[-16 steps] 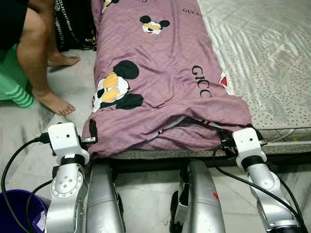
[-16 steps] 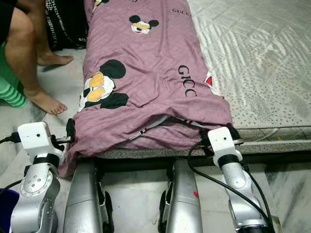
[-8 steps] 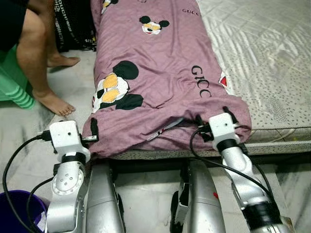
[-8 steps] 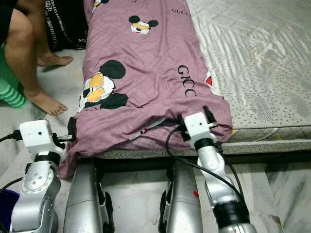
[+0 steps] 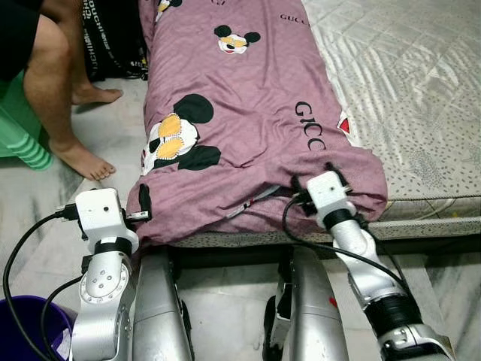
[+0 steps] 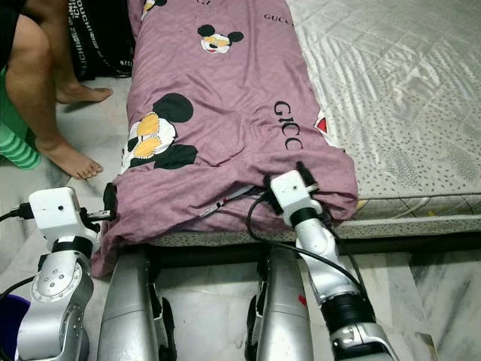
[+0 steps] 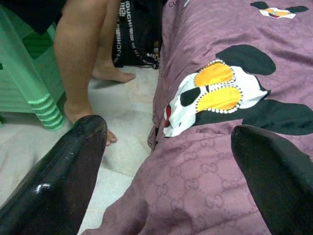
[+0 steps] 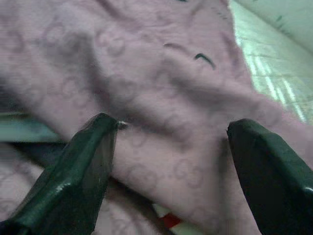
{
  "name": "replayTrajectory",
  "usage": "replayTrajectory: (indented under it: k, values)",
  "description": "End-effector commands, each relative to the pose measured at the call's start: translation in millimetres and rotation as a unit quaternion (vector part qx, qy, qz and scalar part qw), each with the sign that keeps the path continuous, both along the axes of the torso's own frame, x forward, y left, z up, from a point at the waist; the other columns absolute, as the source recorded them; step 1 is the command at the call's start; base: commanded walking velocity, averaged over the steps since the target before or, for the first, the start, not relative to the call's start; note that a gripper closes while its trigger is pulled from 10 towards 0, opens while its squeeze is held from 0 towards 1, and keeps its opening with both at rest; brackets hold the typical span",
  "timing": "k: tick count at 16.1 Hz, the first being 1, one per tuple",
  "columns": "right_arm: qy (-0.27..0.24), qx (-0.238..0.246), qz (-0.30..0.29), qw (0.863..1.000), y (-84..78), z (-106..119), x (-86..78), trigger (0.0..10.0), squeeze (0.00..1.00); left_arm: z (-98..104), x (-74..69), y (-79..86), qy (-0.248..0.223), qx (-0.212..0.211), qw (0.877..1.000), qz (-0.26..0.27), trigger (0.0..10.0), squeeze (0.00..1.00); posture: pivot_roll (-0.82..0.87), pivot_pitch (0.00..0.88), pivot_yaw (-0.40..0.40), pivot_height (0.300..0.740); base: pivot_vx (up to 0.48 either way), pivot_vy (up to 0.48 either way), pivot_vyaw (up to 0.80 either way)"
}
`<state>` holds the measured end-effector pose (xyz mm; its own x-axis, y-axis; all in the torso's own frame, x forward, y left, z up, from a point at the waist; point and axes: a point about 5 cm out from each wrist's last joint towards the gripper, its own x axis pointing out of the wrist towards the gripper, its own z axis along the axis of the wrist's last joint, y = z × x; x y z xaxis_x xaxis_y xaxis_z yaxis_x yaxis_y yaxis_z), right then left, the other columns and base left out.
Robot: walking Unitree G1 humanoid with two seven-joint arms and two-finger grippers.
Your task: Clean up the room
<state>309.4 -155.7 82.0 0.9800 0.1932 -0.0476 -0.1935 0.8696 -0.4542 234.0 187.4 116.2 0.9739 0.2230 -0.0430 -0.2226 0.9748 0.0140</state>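
Note:
A purple blanket printed with cartoon mice and letters lies folded lengthwise along the left side of the mattress. Its near end droops over the mattress edge. My left gripper is at the blanket's near left corner. In the left wrist view its fingers are spread wide, with purple cloth between them. My right gripper rests against the near end of the blanket, right of the middle. It is open over a fold of cloth.
A person's bare legs stand on the floor at the left, beside a green stool and a black bag. A purple bucket sits at my lower left. The grey mattress stretches to the right.
My right arm has swung left along the blanket's near edge and forward onto the fold. The left arm has hardly moved.

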Motion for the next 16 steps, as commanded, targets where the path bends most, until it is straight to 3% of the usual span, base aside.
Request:
replayTrajectory:
  k: [1, 2, 5, 9, 13, 16]
  values:
    - [0.019, -0.006, 0.009, 1.0, 0.8, -6, -1.3, 2.0, 0.0, 1, -2.0, 3.0, -0.001, 0.005, 1.0, 0.005, 10.0, 0.0, 0.09, 0.17, -0.023, 0.554, 0.0, 0.0, 0.0]
    - [0.046, -0.014, 0.02, 0.999, 1.6, -14, -3.3, 0.0, 0.0, 1, -2.0, 2.6, -0.001, 0.004, 1.0, 0.005, 10.0, 0.0, 0.09, 0.17, -0.024, 0.554, 0.0, 0.0, 0.0]
    - [0.099, -0.027, 0.038, 0.994, 1.3, -30, -7.1, 0.0, 0.0, 0, -1.5, 0.9, 0.0, 0.002, 1.0, 0.003, 10.0, 0.0, 0.09, 0.165, -0.025, 0.554, 0.0, 0.0, 0.0]
    - [0.093, -0.026, 0.03, 0.995, -0.1, -27, -1.9, 0.0, 0.0, 0, 0.3, 0.6, -0.002, 0.001, 1.0, 0.004, 10.0, 0.0, 0.09, 0.159, -0.027, 0.554, 0.0, 0.0, 0.0]
    - [0.064, 0.015, -0.048, 0.997, -10.2, -14, 9.7, 0.0, 0.0, 1, 1.6, 0.0, -0.004, 0.0, 1.0, 0.005, 10.0, 0.0, 0.09, 0.157, -0.023, 0.554, 0.0, 0.0, 0.0]
    - [0.077, 0.055, -0.114, 0.989, -23.3, -15, 12.0, 0.0, 0.0, 1, 2.1, 0.5, -0.005, 0.001, 1.0, 0.005, 10.0, 0.0, 0.09, 0.156, -0.022, 0.554, 0.0, 0.0, 0.0]
